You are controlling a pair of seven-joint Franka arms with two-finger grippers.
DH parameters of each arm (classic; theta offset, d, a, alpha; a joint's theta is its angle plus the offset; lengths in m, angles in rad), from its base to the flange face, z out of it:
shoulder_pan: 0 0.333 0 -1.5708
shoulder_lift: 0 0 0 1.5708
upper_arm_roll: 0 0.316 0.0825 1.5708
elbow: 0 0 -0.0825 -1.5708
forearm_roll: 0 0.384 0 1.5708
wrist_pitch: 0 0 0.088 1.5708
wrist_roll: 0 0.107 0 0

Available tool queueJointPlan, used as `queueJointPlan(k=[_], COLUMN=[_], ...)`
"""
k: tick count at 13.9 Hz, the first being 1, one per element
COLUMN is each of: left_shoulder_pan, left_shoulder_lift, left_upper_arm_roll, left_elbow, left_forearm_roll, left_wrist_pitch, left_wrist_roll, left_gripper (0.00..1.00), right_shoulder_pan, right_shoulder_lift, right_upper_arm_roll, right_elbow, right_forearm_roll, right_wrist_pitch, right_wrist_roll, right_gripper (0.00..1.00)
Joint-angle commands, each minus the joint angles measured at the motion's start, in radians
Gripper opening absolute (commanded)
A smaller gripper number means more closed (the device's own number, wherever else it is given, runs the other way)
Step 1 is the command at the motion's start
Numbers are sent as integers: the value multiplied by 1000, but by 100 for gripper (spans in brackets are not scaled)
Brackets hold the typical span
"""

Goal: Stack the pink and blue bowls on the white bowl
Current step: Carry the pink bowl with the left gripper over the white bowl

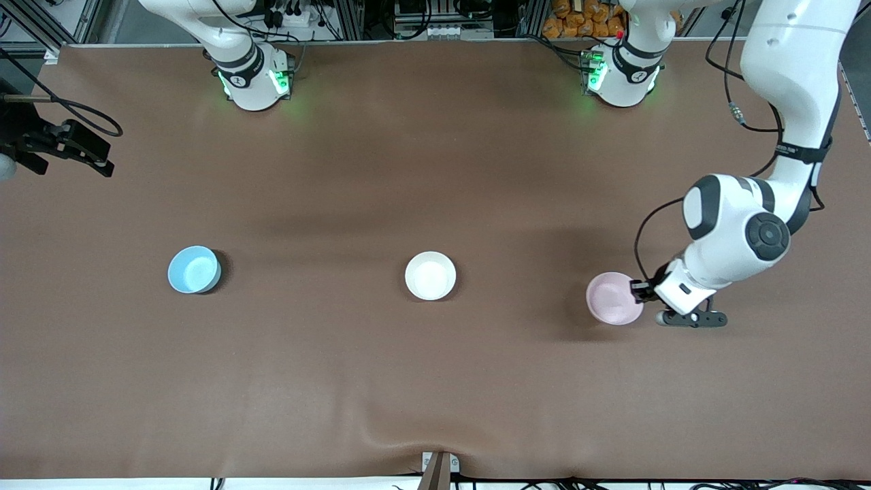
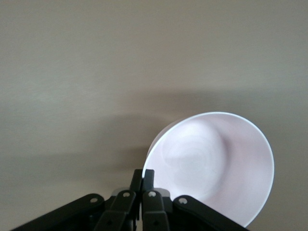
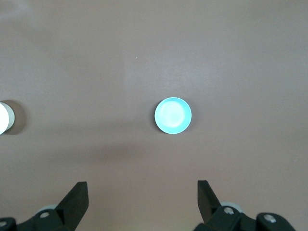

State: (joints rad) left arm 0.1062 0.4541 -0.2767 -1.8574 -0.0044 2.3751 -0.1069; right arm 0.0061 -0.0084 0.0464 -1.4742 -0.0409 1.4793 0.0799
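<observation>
The pale pink bowl (image 1: 612, 298) (image 2: 216, 168) is held up off the table, over the left arm's end of the table. My left gripper (image 1: 639, 289) (image 2: 143, 174) is shut on its rim, one finger inside and one outside. The white bowl (image 1: 430, 275) (image 3: 3, 118) stands upright mid-table. The sky-blue bowl (image 1: 194, 269) (image 3: 173, 116) stands upright toward the right arm's end, in line with the other two. My right gripper (image 1: 95, 158) (image 3: 143, 188) hangs high over the right arm's end of the table, open and holding nothing, and it looks down on the blue bowl.
A brown mat (image 1: 435, 170) covers the whole table, with a small ridge (image 1: 408, 435) near the front edge. A metal bracket (image 1: 439, 469) sticks up at that edge. The arm bases (image 1: 255, 78) (image 1: 622, 75) stand along the back edge.
</observation>
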Motion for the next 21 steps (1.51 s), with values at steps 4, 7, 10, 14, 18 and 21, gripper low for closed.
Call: queueJointPlan(k=[4,7,10,14,18,21], left_shoulder_pan=[-46,-115,-180,-272,-373,-421], left_shoulder_lift=[-9,12,41,107,187,225], left_upper_arm_roll=[-81,-81,-81,-79,-68,-67], left_elbow=[102,182,234,332,405,411], left_forearm_roll=[-14,-17,-17,-12,-6,-5], left_wrist_pitch=[-83,-125,-132,-134,-134,-131], left_wrist_roll=[-186,-302,-382,-520,-620,-640], left_gripper=[0,0,0,0,0,0], right_shoulder_pan=[-18,-18,-20,-18,-18,-18], right_shoulder_lift=[7,7,7,7,7,7], right_upper_arm_roll=[12,12,12,12,12,12], right_elbow=[15,15,15,15,15,15], right_forearm_roll=[9,9,9,9,9,9], right_wrist_pitch=[-11,-10,-11,-10,-10,-10], right_wrist_roll=[6,6,6,6,6,6], right_gripper=[100,100,100,100,100,100])
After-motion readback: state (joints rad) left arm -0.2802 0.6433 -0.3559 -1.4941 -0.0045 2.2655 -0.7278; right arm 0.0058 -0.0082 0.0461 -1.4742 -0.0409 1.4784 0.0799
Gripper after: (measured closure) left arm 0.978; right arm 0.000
